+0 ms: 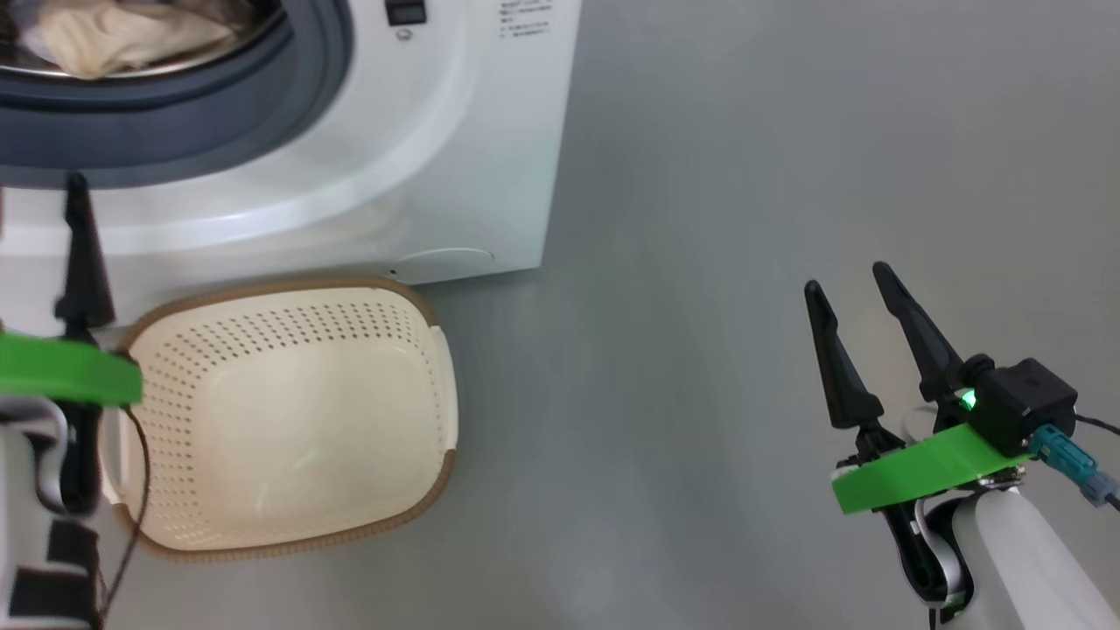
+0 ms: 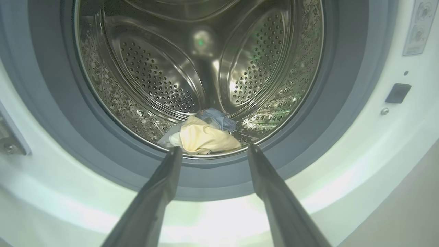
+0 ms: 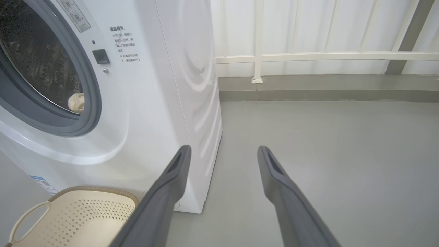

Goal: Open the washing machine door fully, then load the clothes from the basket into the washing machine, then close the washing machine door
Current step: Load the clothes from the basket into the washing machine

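Left wrist view: clothes [image 2: 205,139] lie just beyond left claw [image 2: 214,148]

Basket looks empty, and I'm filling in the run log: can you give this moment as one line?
basket: empty | clothes: in washing machine drum | left gripper: open, facing drum | right gripper: open, above floor

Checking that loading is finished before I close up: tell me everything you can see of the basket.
The basket is cream-white plastic, rounded-rectangular, its walls dotted with small holes, with a brown woven-look rim and a loop handle at the side. It stands upright on the grey floor in front of the washing machine, and nothing lies in it.
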`<state>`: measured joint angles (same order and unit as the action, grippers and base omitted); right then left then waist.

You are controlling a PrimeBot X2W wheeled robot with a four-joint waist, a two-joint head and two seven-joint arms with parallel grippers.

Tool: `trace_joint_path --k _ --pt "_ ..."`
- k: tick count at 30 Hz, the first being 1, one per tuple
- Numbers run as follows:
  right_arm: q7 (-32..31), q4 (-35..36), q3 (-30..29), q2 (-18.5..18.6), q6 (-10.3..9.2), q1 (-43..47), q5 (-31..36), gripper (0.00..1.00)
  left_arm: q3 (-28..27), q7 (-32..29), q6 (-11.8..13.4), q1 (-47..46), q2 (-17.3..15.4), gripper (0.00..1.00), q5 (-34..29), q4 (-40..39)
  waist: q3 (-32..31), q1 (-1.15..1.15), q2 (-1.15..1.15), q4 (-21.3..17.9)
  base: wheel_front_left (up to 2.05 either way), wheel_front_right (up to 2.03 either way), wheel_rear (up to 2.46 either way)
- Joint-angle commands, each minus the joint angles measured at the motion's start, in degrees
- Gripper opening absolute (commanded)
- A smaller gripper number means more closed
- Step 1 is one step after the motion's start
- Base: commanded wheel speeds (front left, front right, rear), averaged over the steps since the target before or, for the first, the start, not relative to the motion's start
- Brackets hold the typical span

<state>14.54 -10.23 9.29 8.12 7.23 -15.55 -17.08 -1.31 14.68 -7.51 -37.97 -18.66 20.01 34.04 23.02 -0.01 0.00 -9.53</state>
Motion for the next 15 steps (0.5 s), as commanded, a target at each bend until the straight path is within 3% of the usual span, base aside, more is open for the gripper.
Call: trace_joint_path --k 1,15 --pt "0.5 0.9 0.8 0.9 0.25 1.8 0.0 1.0 -2.3 0.3 0.0 2.4 -1.6 1.0 -0.5 -2.1 -2.5 0.01 0.0 2.2 0.0 0.0 0.0" --pt "0.5 0.2 0.1 2.4 0.25 4.9 -0.7 1.0 -4.9 0.3 0.0 14.2 3.0 1.0 -3.1 -7.5 -8.3 0.01 0.0 5.3 0.0 0.0 0.0"
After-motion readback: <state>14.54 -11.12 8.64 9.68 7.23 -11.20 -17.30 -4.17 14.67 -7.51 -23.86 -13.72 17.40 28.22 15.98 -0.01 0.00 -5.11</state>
